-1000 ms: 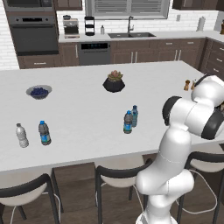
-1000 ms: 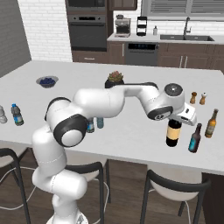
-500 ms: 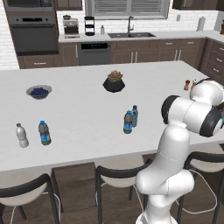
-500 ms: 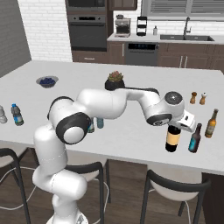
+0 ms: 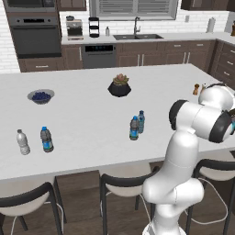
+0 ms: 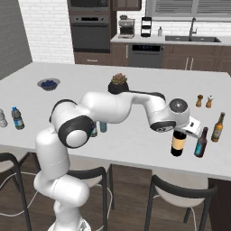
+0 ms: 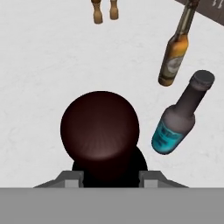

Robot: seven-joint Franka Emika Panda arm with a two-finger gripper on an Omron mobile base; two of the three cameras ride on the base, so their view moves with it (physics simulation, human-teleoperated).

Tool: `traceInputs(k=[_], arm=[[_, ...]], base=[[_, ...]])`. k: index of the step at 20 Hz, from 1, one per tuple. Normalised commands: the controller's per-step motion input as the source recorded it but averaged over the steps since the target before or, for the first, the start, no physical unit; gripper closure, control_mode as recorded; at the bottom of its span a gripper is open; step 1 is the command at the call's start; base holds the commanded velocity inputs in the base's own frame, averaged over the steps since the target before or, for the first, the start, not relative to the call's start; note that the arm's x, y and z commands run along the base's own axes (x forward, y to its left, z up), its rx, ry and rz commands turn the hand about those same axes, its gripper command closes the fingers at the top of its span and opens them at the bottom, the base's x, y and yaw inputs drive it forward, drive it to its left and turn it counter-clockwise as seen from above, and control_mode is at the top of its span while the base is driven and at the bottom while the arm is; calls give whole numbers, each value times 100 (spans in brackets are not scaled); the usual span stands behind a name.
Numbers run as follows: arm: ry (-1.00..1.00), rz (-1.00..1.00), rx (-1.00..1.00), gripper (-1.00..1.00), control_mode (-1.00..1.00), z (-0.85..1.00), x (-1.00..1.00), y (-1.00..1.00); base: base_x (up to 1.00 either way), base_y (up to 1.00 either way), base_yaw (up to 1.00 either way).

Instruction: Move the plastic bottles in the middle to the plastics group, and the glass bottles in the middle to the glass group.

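Note:
My gripper [image 6: 180, 134] is shut on the neck of the glass bottle [image 6: 178, 145], a tall dark wine bottle with a tan label. It stands upright, its base at or just above the counter; which of the two I cannot tell. In the hand view its dark round top [image 7: 99, 127] sits between my fingertips [image 7: 151, 176]. Just right of it is the glass group: a teal bottle [image 6: 200, 142] [image 7: 177, 120] and an amber bottle [image 6: 218, 127] [image 7: 175, 54]. Two blue-capped plastic bottles [image 5: 134, 128] [image 5: 141, 121] stand mid-counter. The plastics group [image 5: 22, 142] [image 5: 46, 139] is at the far left.
Salt and pepper shakers [image 6: 199, 100] [image 6: 209, 101] stand behind the glass group. A potted plant [image 5: 119, 86] and a bowl of blueberries [image 5: 41, 96] sit further back on the white island counter [image 5: 92, 114]. Stools line the near edge.
The wine bottle has come down a little in my grip, beside the teal bottle. The other bottles have not moved.

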Motion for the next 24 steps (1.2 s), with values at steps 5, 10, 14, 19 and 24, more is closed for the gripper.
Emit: traceInputs(k=[5, 10, 14, 19, 24], arm=[[-2, 0, 0, 100, -100, 7, 16, -18], [3, 0, 0, 100, -100, 0, 10, -25], [2, 0, 0, 100, -100, -1, 4, -20], [0, 0, 0, 100, -100, -19, 2, -4], [0, 0, 0, 100, -100, -46, 7, 0]], base=[[0, 0, 0], [0, 0, 0], [0, 0, 0], [0, 0, 0], [0, 0, 0]])
